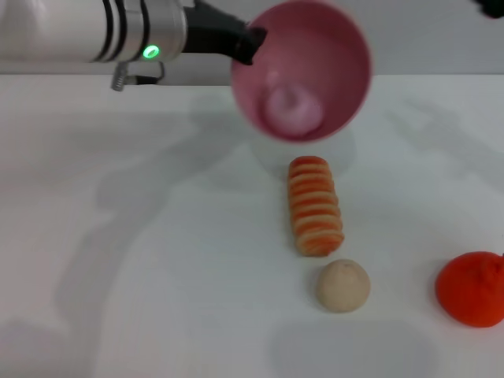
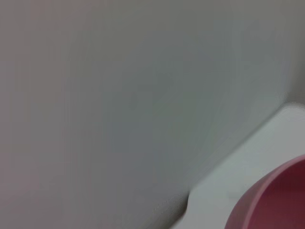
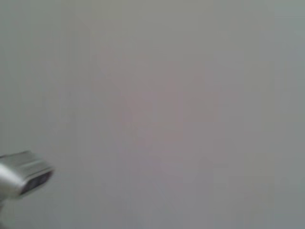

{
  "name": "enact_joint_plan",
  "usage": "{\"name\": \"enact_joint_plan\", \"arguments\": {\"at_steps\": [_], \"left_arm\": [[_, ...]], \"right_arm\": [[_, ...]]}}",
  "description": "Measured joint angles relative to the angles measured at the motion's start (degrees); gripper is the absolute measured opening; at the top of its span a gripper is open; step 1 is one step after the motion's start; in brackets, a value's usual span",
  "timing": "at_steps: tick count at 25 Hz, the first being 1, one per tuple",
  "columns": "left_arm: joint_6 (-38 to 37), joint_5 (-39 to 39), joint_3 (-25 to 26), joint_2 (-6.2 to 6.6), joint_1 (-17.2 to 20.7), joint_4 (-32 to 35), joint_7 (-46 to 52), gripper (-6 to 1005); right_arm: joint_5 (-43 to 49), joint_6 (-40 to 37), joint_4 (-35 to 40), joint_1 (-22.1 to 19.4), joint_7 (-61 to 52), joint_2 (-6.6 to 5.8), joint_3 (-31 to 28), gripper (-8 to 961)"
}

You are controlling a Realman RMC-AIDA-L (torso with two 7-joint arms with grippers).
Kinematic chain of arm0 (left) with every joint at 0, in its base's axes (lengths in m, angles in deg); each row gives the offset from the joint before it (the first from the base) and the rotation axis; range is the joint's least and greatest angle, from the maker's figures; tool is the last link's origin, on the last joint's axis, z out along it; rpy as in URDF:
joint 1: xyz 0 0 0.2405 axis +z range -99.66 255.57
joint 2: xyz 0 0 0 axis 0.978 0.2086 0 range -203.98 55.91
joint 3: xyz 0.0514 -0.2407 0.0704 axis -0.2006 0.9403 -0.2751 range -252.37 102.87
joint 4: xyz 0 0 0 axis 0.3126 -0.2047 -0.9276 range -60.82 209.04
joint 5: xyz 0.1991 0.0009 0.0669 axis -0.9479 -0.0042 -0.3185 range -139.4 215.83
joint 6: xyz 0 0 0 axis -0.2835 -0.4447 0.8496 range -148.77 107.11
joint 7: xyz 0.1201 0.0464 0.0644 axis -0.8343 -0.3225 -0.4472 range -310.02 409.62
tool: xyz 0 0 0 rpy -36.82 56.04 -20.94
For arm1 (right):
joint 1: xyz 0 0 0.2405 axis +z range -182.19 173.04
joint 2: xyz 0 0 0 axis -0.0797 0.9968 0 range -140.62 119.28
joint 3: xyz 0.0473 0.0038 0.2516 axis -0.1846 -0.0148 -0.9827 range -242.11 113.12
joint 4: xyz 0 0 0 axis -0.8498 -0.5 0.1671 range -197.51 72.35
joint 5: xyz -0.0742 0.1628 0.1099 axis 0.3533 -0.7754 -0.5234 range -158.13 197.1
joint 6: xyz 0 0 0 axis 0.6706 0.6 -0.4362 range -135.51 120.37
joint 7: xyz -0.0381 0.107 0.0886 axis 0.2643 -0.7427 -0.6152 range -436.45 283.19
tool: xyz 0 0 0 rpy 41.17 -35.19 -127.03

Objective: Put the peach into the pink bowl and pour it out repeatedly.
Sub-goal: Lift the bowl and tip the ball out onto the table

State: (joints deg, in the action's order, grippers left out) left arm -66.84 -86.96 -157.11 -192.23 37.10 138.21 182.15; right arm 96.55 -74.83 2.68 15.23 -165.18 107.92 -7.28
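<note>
The peach (image 1: 293,109) is inside the pink bowl (image 1: 346,55), so the first part of the job looks done. The left gripper (image 1: 250,45) holds the bowl up in the air above the far edge of the white table (image 1: 157,260), with its dark fingers clamped on the bowl's rim. The bowl is tipped over a lot, so its open side faces the front edge of the table, and we can see right into it. The peach rests low on the inside wall, close to the lip. It has not dropped out yet, so I think the pour is about halfway. It still has to roll out, and then the job asks for more rounds. The peach looks small, round, soft and pale pink, nearly the same color as the bowl. The bowl is smooth, deep and shiny inside. The left wrist view shows only a bit of the bowl's rim, outside and inside. The right gripper (image 1: 492,6) is only a dark bit at the far right corner of the head view, and I cannot tell if it is open or closed.
</note>
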Motion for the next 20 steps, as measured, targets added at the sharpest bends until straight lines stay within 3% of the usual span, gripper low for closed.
{"name": "enact_joint_plan", "arguments": {"at_steps": [6,10,13,15,16,20], "left_arm": [[16.9,19.9,-9.9,-0.10,5.2,-0.5,-16.0,45],[25.2,33.0,-17.5,-0.22,7.3,-0.7,-28.4,45],[25.2,33.0,-17.5,-0.22,7.3,-0.7,-28.4,45],[26.9,36.3,-19.6,-0.31,7.6,-0.7,-32.3,45],[29.7,41.2,-24.0,-0.42,7.9,-0.4,-39.8,45],[29.9,41.6,-26.0,-0.45,8.2,0.7,-44.7,45]], "right_arm": [[-2.6,-2.5,-1.4,-2.6,2.2,0.14,-6.6,430],[-11.5,-3.0,-7.6,-3.4,10.3,0.11,-9.7,428],[-16.8,-4.0,-11.8,-3.5,14.9,-0.11,-10.4,427],[-17.4,-4.2,-12.4,-3.4,16.2,-0.08,-10.6,426],[-17.4,-4.2,-12.4,-3.4,16.4,-0.03,-10.6,426],[-17.4,-4.3,-12.7,-3.2,16.6,-0.01,-10.3,424]]}}
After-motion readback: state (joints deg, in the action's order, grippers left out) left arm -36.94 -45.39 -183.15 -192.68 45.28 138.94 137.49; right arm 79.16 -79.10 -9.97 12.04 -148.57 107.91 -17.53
